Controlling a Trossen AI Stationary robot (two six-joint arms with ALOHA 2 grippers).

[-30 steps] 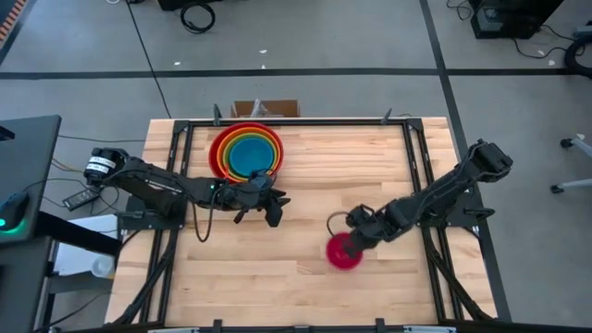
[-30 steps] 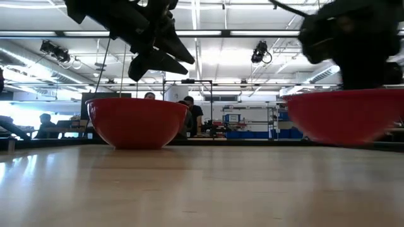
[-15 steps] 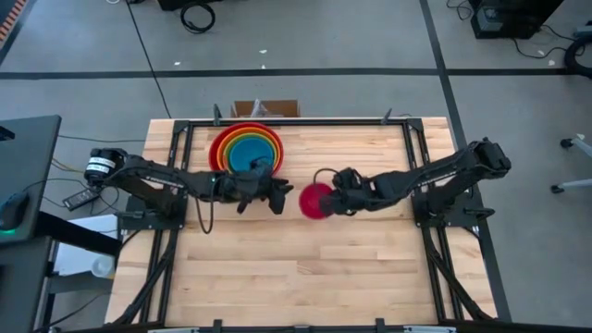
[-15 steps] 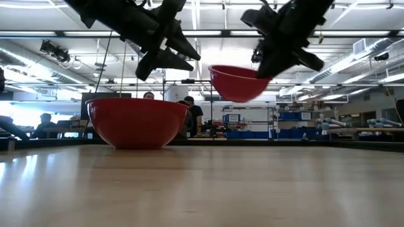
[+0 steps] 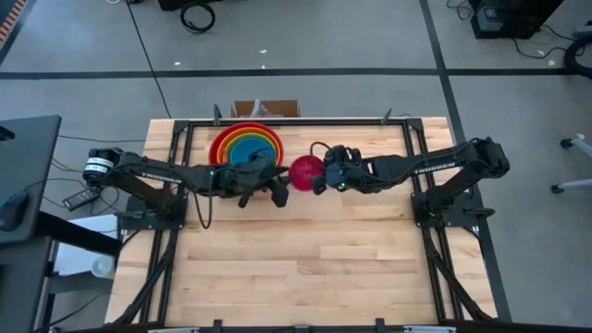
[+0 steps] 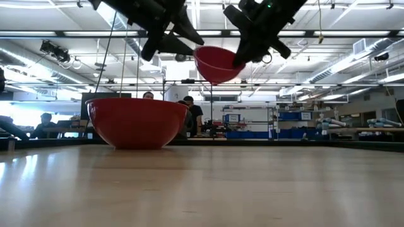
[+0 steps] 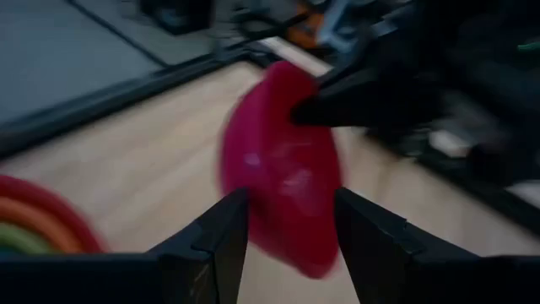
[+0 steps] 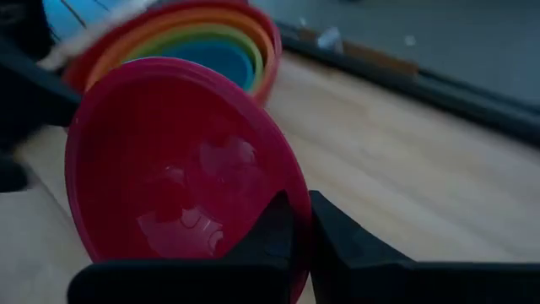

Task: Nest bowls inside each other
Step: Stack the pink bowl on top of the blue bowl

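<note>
The red, orange, lime green and blue bowls [image 5: 245, 148] sit nested on the table at the far left of centre; in the low view only the red outer bowl [image 6: 137, 122] shows. The magenta pink bowl [image 5: 306, 172] hangs in the air just right of that stack, with my right gripper [image 5: 324, 178] shut on it. It also shows high up in the low view [image 6: 216, 63]. My left gripper [image 5: 277, 191] stands open in the air beside the stack and just left of the pink bowl [image 7: 283, 169], with nothing between its fingers. My right gripper pinches the pink bowl's rim [image 8: 289, 192] on the side toward the table's right, one finger inside the bowl and one outside. The fingers come from the table's right, slanting down. The bowl is lifted clear of the table, opening upward and slightly tilted.
Black frame rails [image 5: 296, 121] run along the table's edges. A cardboard box [image 5: 265, 108] sits beyond the far edge. The near half of the wooden top [image 5: 296, 268] is bare. People [image 6: 192, 113] stand in the room far behind the table.
My right gripper has risen and swung from the table's right-centre toward the far left, carrying the pink bowl from table height up to beside the nested stack. My left gripper has risen a little and shifted slightly toward the far edge.
</note>
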